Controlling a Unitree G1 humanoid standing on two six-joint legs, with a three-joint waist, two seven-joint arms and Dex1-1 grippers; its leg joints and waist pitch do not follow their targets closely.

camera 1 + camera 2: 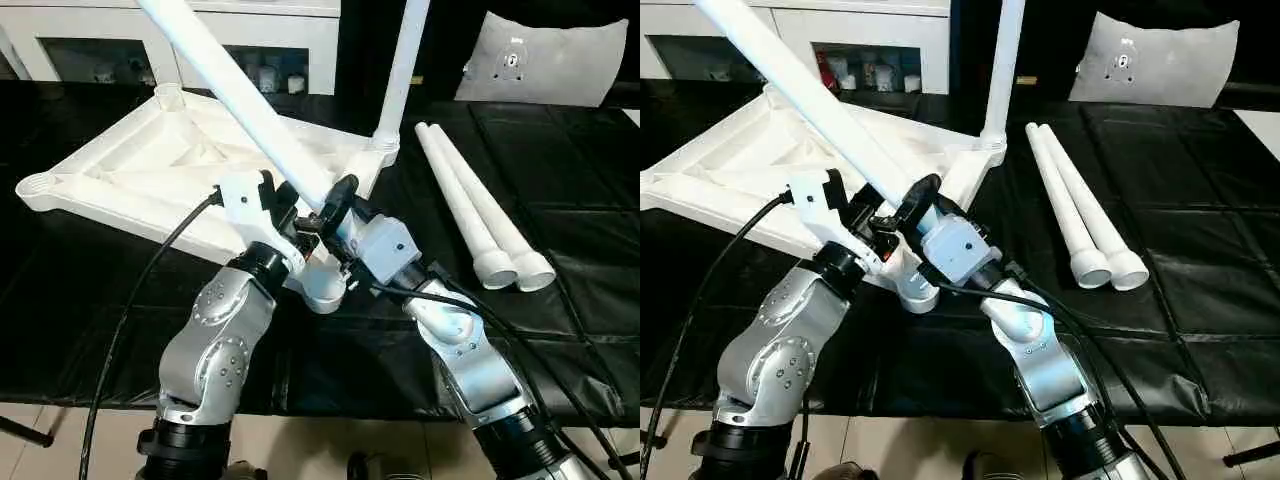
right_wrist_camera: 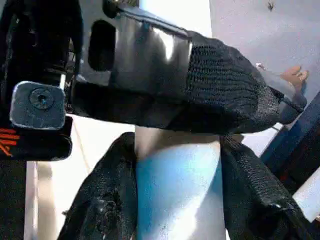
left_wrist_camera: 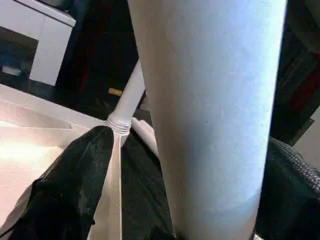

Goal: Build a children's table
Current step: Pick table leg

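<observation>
My right gripper (image 1: 335, 215) clamps the slanted leg (image 1: 235, 95), left gripper (image 1: 285, 205) agape beside it; I should seat its base squarely in the tabletop's (image 1: 120, 165) near-corner socket.

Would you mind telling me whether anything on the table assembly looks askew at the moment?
Yes: the leg at the near corner leans steeply instead of standing upright like the fitted leg; both tools flank it.

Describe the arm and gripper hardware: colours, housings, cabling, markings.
Both forearms are silver metal with rounded, bolt-dotted joint housings and black collars. The left gripper and right gripper have white angular housings and black fingers with textured, knurled pads. Black cables loop off each wrist. In the right wrist view a black part carries orange markings.
</observation>
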